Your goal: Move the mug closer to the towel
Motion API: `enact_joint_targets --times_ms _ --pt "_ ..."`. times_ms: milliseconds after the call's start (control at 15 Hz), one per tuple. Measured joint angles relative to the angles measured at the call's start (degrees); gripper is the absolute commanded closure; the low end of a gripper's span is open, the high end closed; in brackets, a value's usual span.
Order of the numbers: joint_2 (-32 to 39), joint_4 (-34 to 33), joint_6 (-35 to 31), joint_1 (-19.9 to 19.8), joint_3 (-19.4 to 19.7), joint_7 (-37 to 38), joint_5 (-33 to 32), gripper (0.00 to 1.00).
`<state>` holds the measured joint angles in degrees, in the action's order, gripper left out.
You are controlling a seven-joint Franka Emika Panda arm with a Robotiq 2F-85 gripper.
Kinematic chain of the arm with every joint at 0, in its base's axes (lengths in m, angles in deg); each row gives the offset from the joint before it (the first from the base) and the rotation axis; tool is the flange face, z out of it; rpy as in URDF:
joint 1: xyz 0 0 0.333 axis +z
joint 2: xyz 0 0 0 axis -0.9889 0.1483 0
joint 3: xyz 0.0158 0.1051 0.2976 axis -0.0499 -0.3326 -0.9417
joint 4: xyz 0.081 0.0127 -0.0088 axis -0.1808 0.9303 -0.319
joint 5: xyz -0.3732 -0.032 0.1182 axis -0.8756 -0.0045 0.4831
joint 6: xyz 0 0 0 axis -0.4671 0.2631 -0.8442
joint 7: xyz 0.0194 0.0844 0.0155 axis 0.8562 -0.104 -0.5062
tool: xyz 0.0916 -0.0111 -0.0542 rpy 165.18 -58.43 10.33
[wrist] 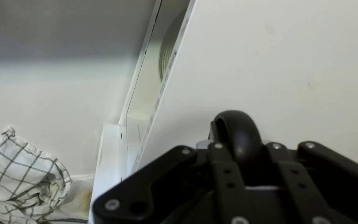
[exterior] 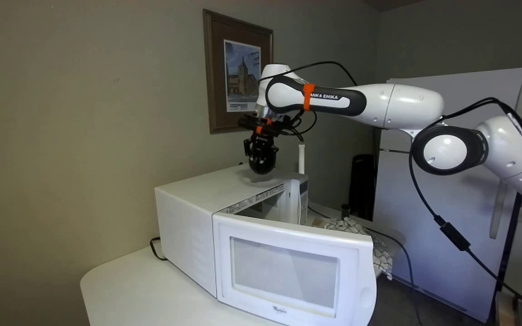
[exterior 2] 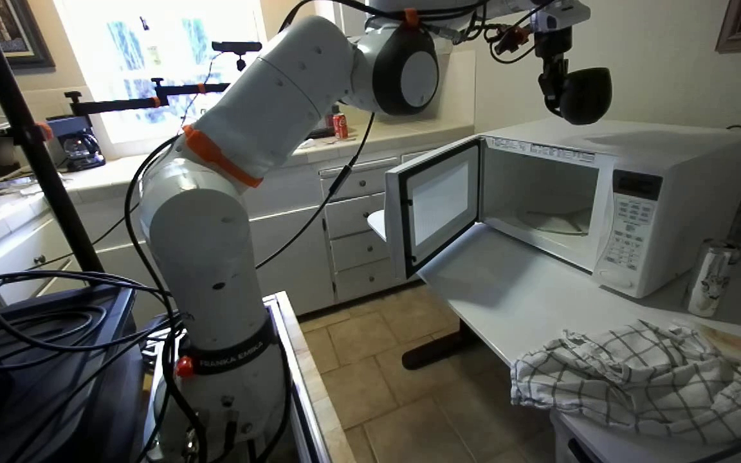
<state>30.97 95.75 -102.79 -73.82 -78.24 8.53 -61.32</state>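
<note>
One mug (exterior 2: 589,96), black, rounded, clasped by end effector (wrist: 247,146); towel (exterior 2: 644,379) white, dark-checked, crumpled.

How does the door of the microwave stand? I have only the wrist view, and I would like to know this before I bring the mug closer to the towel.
Observer: The door stands open; both exterior views show it.
Operator: Thank you. Is there beside the microwave some object that I could knock over?
Observer: Yes, in an exterior view a can stands on the side with the control panel.
Operator: I understand. And where is the edge of the table, please?
Observer: In an exterior view the towel lies right at it, so I would perhaps keep to the microwave side.
</note>
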Motion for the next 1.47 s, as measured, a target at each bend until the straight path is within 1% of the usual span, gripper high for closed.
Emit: enact_joint_targets --times_ms 267,600,800,1200,1467 --pt "-0.6 0.0 0.0 -1.8 0.0 2.8 0.8 0.98" --pt "-1.3 0.0 0.0 -5.7 -0.1 9.7 3.0 0.98" --pt "-2.0 0.0 0.0 -7.0 -0.2 14.5 3.7 0.98" --pt "-3.3 0.4 -0.1 -7.0 -0.9 24.5 4.9 0.98" --pt "-3.3 0.8 -1.8 -6.8 -2.6 27.7 6.5 0.98"
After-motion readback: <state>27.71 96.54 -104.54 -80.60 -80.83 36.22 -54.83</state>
